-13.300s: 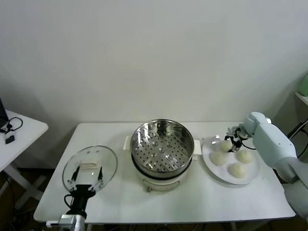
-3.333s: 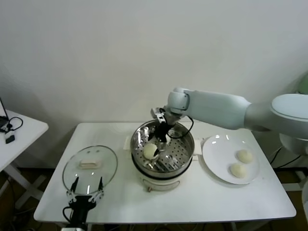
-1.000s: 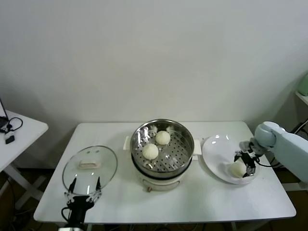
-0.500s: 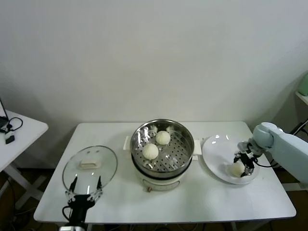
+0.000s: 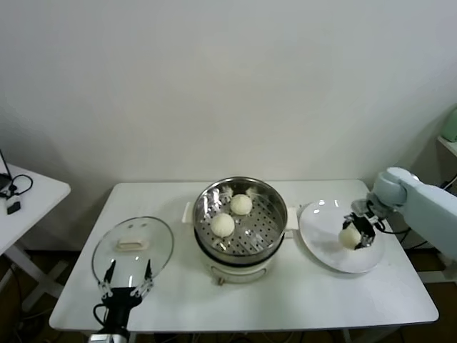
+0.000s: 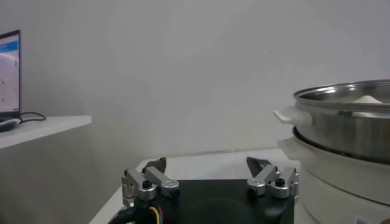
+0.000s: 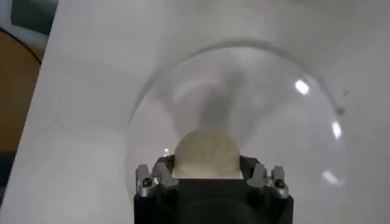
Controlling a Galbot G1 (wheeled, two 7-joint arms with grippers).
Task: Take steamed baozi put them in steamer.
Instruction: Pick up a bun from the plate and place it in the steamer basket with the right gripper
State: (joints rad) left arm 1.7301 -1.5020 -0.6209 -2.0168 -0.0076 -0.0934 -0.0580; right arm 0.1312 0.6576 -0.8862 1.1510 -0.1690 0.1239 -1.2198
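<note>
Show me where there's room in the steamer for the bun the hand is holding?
The right hand holds a bun above the plate. In the steamer, two buns crowd the middle and back. The perforated floor is bare on the side nearer the plate and along the front rim.

A bare test room or lab is suggested rather than a lived-in kitchen: a plain white wall (image 5: pixel 228 86) is seen behind a white table (image 5: pixel 235 300), on which only cookware is set, and a side desk (image 5: pixel 25 193) with cables and a lit screen (image 6: pixel 9 76) stands beside.
</note>
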